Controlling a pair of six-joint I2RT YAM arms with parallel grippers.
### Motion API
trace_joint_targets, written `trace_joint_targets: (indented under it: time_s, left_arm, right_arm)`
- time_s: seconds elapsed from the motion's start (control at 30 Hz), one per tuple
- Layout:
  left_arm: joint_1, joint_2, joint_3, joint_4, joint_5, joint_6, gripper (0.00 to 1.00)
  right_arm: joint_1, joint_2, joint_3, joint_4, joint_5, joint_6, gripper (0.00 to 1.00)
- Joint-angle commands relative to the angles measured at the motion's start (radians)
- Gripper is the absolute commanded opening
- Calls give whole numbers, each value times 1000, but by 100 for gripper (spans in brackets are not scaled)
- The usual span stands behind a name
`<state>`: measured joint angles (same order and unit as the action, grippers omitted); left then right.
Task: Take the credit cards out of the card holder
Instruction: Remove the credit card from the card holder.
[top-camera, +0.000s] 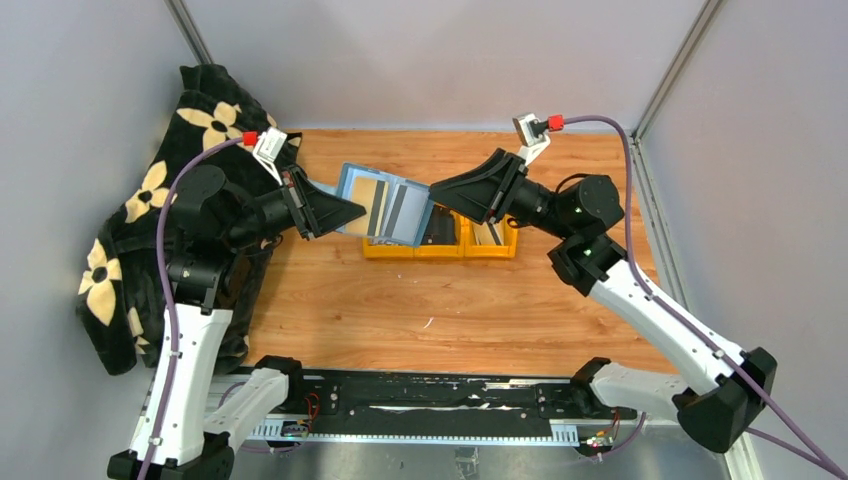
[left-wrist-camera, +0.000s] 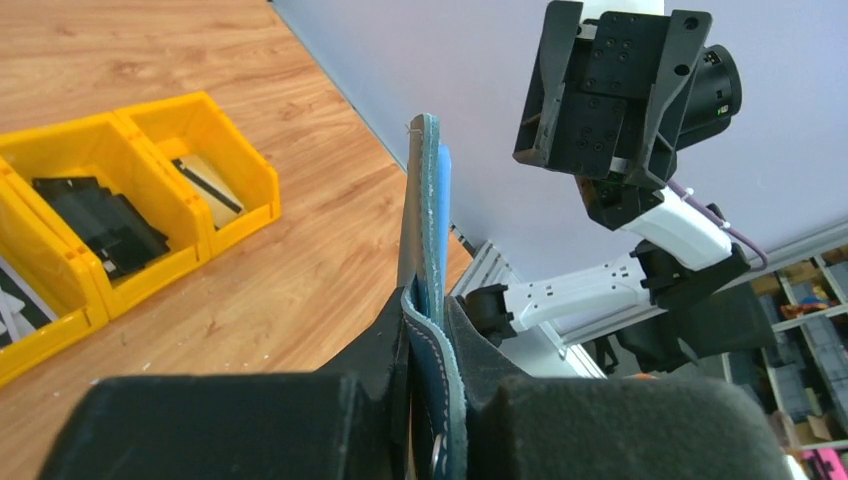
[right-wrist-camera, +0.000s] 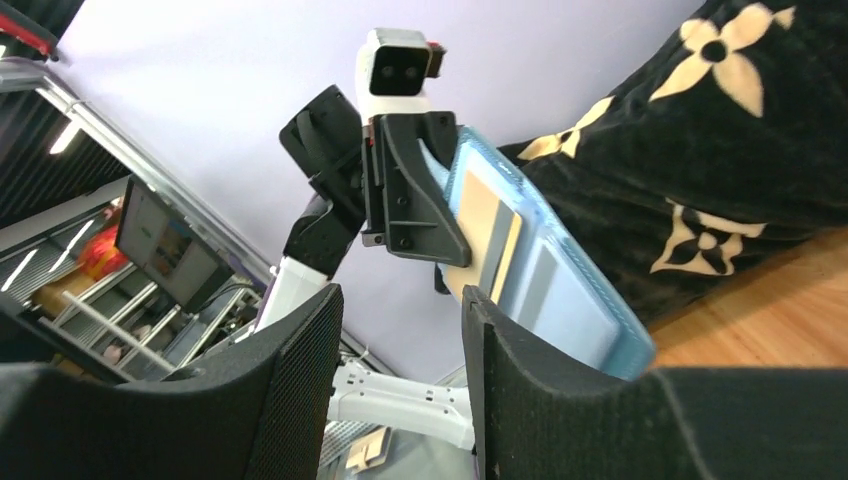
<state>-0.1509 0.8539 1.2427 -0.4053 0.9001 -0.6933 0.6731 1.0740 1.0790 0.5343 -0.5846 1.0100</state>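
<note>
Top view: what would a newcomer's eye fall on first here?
The open card holder is held in the air by the left gripper near the yellow bins, cards showing in its pockets. The right gripper stands open at its other edge. A black flowered blanket lies at the left.

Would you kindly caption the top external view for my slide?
Left hand pinches the open card holder near yellow bins; right hand open beside it.

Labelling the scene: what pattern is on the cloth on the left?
Black cloth with cream flowers; shows best in the right wrist view.
</note>
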Motion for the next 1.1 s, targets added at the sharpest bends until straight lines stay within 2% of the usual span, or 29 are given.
trace_joint_targets:
  time_s: [0.0, 0.2, 0.33, 0.73, 0.97, 1.07]
  left_arm:
    - [2, 1, -16, 36, 23, -50, 0]
    - [2, 11, -72, 213, 143, -221, 0]
    - [2, 9, -59, 228, 170, -232, 0]
    - [2, -3, -71, 374, 237, -344, 0]
    - [2, -9, -82, 333, 236, -315, 5]
    - [2, -8, -87, 319, 235, -305, 8]
  right_arm:
    - [15, 61, 19, 160, -135, 101, 51]
    - [69, 162, 31, 188, -187, 110, 54]
    - [77, 185, 7, 234, -197, 127, 54]
    - [146, 227, 50, 180, -222, 53, 52]
    - [183, 265, 92, 254, -230, 80, 40]
    - [186, 278, 106, 296, -235, 104, 32]
